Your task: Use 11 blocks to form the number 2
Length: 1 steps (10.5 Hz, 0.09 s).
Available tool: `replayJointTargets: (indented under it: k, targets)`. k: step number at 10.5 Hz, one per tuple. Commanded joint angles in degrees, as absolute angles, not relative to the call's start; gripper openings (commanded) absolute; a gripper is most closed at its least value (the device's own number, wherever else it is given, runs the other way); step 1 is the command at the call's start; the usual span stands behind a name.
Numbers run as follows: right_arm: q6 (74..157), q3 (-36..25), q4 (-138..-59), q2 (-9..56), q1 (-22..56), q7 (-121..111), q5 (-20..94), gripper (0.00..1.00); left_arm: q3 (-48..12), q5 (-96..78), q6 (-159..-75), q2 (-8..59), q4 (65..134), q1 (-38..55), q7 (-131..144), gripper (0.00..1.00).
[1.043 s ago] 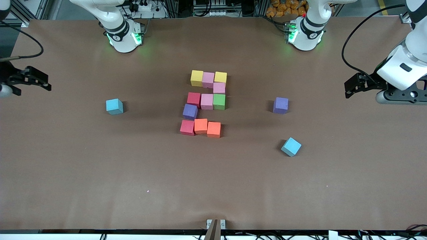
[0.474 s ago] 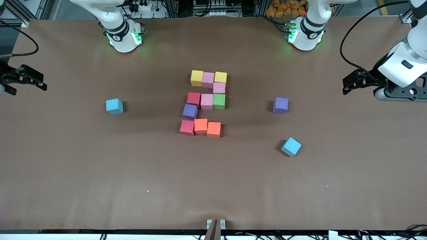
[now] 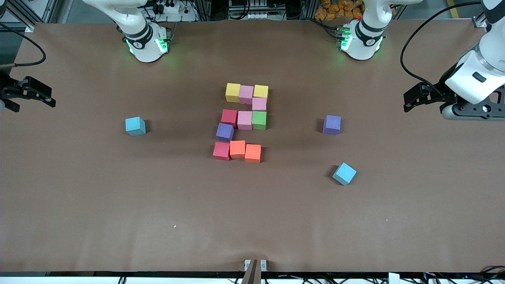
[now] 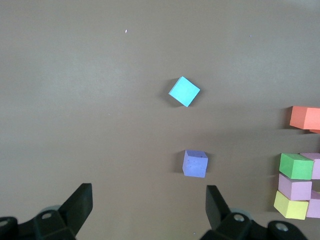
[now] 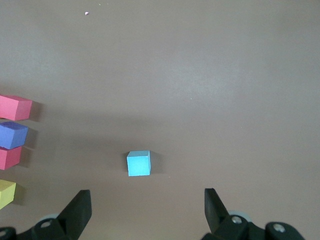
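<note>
Eleven blocks lie together mid-table in the shape of a 2. The row farthest from the front camera is yellow [image 3: 232, 92], pink [image 3: 246, 94], yellow [image 3: 260, 91]. A pink block [image 3: 259, 104] leads to red [image 3: 229, 117], pink [image 3: 244, 120], green [image 3: 259, 120]. A purple block [image 3: 225, 131] leads to red [image 3: 221, 151], orange [image 3: 237, 149], orange [image 3: 253, 153]. My left gripper [image 3: 412, 98] [image 4: 149, 205] is open and empty above the left arm's end. My right gripper [image 3: 49, 96] [image 5: 147, 205] is open and empty above the right arm's end.
A second purple cube [image 3: 332, 124] [image 4: 195, 163] stands alone toward the left arm's end. One light-blue cube [image 3: 344, 173] [image 4: 184, 91] lies nearer the front camera than it. Another light-blue cube [image 3: 135, 126] [image 5: 138, 163] stands toward the right arm's end.
Both grippers have shifted slightly at their ends of the table, each still open. No block has moved.
</note>
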<state>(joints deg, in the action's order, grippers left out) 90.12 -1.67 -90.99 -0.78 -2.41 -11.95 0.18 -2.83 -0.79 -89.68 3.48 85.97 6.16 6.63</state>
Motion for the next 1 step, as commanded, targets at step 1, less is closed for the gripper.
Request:
replayJointTargets:
  k: [1]
  targets:
    - [89.91,-1.23,-91.58,-1.85,-2.90,-11.16,0.53,1.00,-2.46,-1.49,-89.21,1.76,87.27,6.42,6.85,1.00]
